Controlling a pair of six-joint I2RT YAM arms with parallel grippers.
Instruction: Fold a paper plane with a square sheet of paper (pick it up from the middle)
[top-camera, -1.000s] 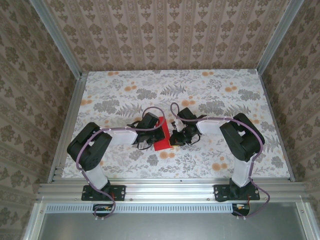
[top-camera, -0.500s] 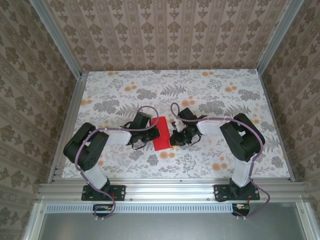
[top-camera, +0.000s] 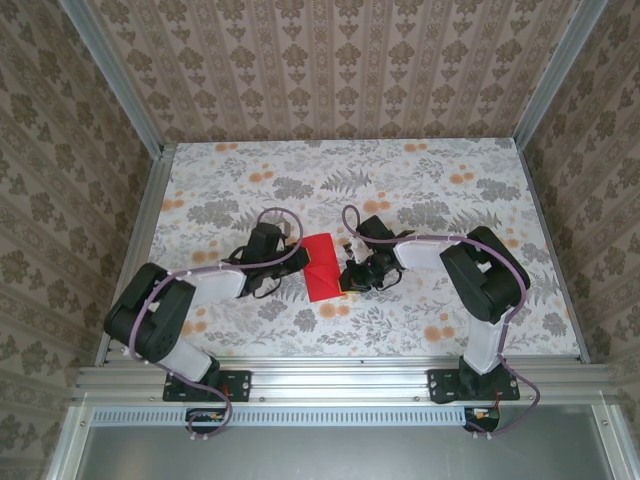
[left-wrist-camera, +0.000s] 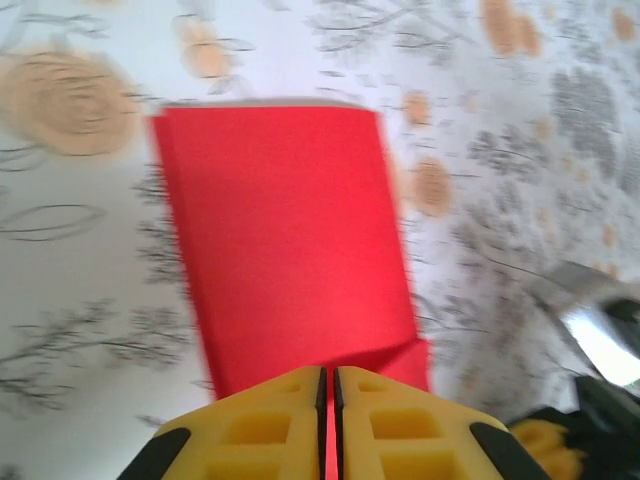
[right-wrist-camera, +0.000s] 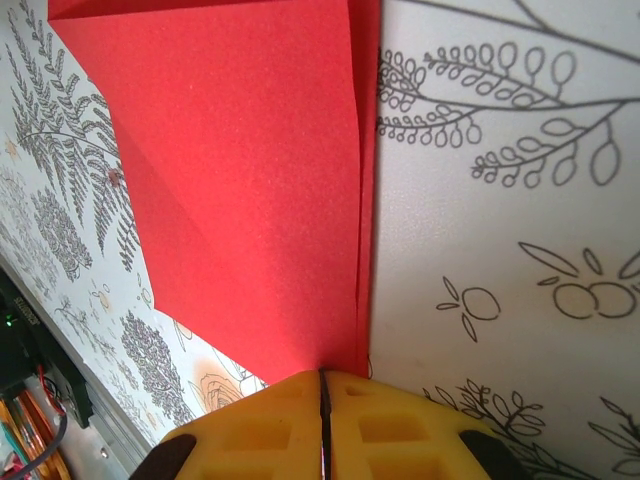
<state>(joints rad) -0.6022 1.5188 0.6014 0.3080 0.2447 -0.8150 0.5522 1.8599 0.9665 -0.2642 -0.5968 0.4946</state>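
Note:
The square sheet of paper (top-camera: 322, 267) lies folded on the floral table, bright red, a tall strip with a slanted flap at one end. In the left wrist view the sheet (left-wrist-camera: 290, 240) stretches away from my left gripper (left-wrist-camera: 329, 372), whose yellow fingers stand a thin slit apart over its near edge, red showing through the slit. From above, the left gripper (top-camera: 296, 266) sits at the paper's left edge. My right gripper (top-camera: 347, 280) is shut, its tips (right-wrist-camera: 322, 375) resting on the sheet (right-wrist-camera: 250, 180) by its doubled edge. No paper plane shape shows.
The table (top-camera: 420, 190) is a flowered cloth inside patterned walls with metal frame rails (top-camera: 330, 378) along the near edge. Part of the right arm (left-wrist-camera: 600, 335) shows at the lower right of the left wrist view.
The left arm has drawn back to the left, sliding off the paper and uncovering more of it. The right gripper and the paper stay in place.

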